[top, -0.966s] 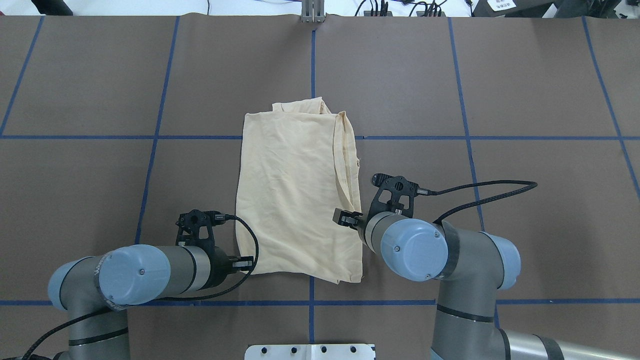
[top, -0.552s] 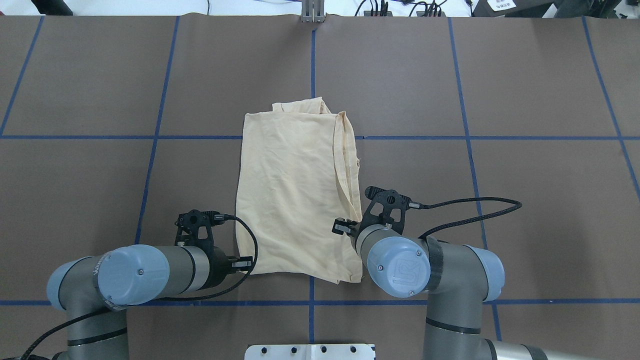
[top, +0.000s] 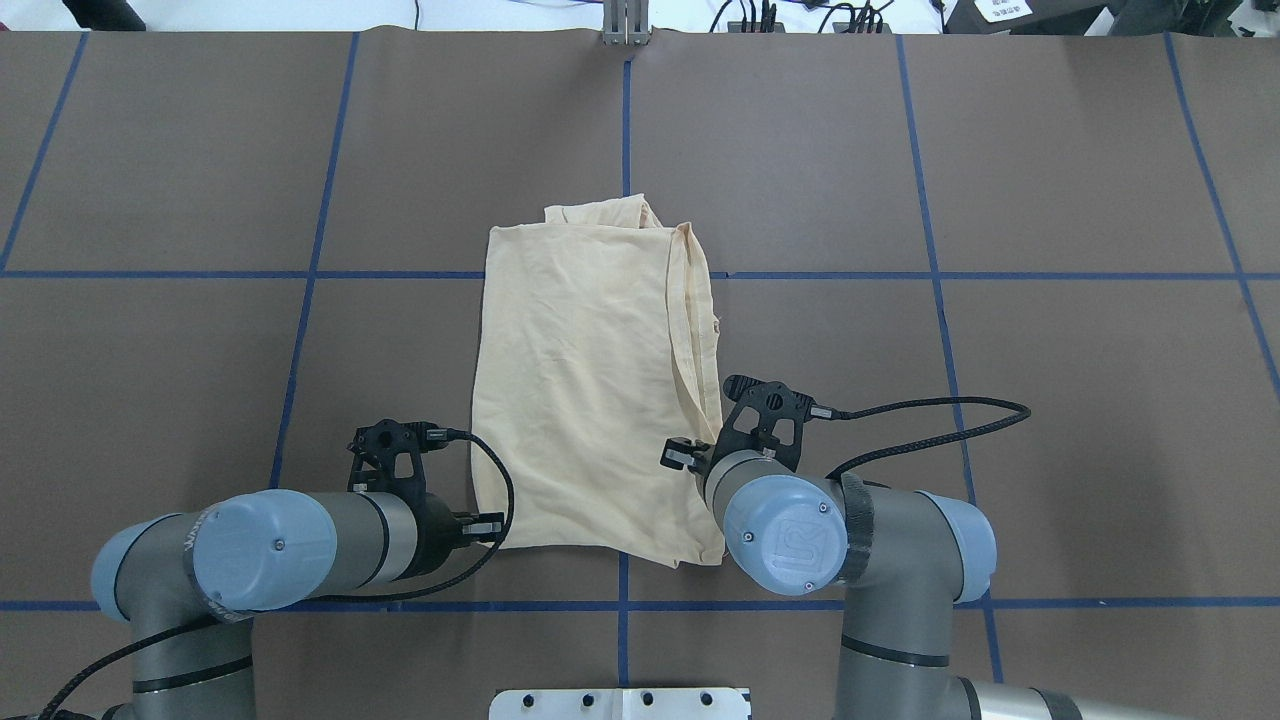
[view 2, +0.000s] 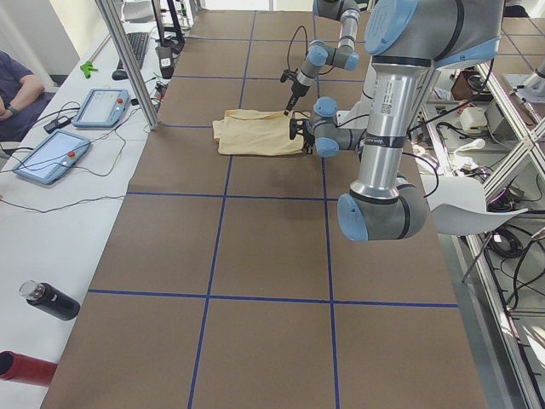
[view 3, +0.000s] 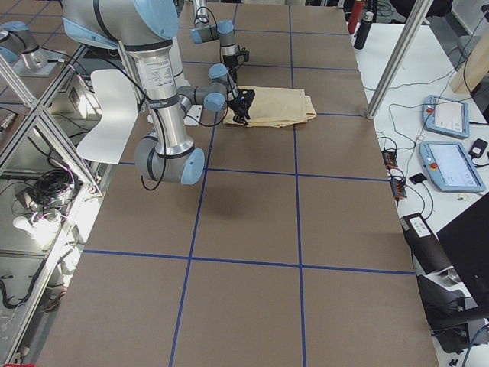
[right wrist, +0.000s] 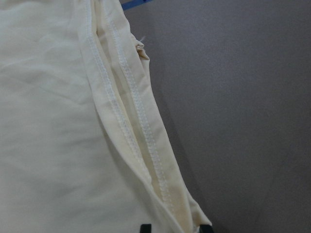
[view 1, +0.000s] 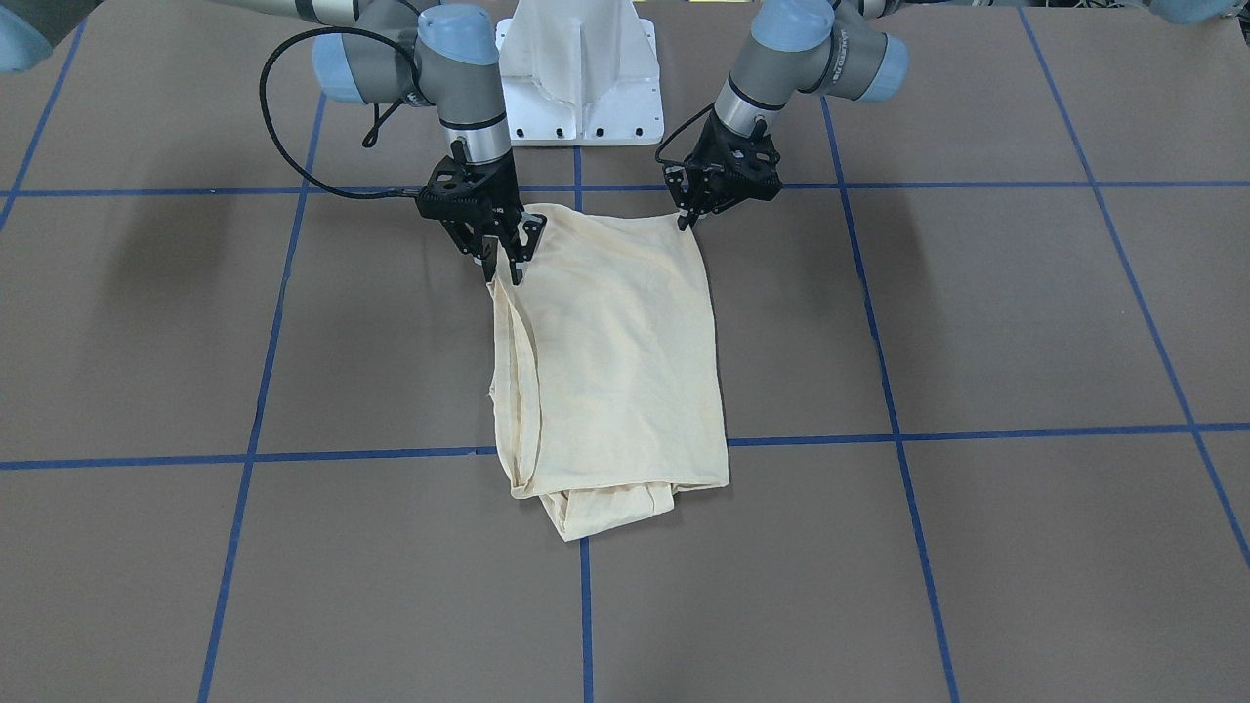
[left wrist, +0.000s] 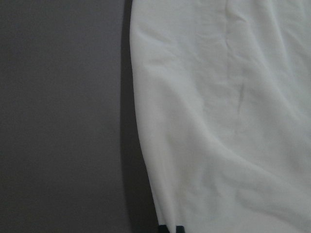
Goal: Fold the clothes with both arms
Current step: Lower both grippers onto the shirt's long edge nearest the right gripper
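The pale cream-yellow shirt [top: 590, 390] lies folded into a long strip in the middle of the table, its print and neck label hidden. It also shows in the front view [view 1: 615, 351]. My left gripper [top: 488, 525] sits at the shirt's near left corner [view 1: 684, 221] and looks shut on the cloth edge [left wrist: 204, 121]. My right gripper [top: 682, 460] stands over the shirt's near right hemmed edge [right wrist: 146, 145]. In the front view [view 1: 503, 264] its jaws are open, one on each side of that edge.
The table is covered in brown paper with blue tape lines [top: 625, 130]. The white robot base [view 1: 581, 73] stands just behind the shirt's near end. Tablets and cables lie on a side bench [view 2: 64, 145] beyond the table's far edge.
My right gripper has moved down to the shirt's right edge. The left arm and the shirt have not moved.
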Robot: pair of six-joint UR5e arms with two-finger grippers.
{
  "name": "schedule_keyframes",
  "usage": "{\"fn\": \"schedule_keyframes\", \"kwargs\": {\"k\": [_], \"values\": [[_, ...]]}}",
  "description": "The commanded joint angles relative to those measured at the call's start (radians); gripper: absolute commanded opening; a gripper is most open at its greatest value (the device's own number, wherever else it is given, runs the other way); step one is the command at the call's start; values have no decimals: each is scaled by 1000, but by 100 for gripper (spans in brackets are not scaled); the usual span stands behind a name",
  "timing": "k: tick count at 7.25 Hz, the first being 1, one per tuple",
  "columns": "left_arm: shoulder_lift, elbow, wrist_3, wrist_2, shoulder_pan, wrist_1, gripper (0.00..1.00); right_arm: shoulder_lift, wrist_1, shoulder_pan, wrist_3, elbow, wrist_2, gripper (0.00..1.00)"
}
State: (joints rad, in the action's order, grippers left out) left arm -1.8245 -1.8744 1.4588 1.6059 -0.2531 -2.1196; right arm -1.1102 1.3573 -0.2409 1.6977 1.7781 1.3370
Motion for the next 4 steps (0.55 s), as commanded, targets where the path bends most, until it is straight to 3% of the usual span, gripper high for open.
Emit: {"fn": "schedule_keyframes", "kwargs": {"k": [1,4], "values": [[1,-2,0,0,0,0,0,3,0,6,16,-2,-2,0],[2,-31,0,3,0,1,0,-13,0,25,10,35,-47,0]]}}
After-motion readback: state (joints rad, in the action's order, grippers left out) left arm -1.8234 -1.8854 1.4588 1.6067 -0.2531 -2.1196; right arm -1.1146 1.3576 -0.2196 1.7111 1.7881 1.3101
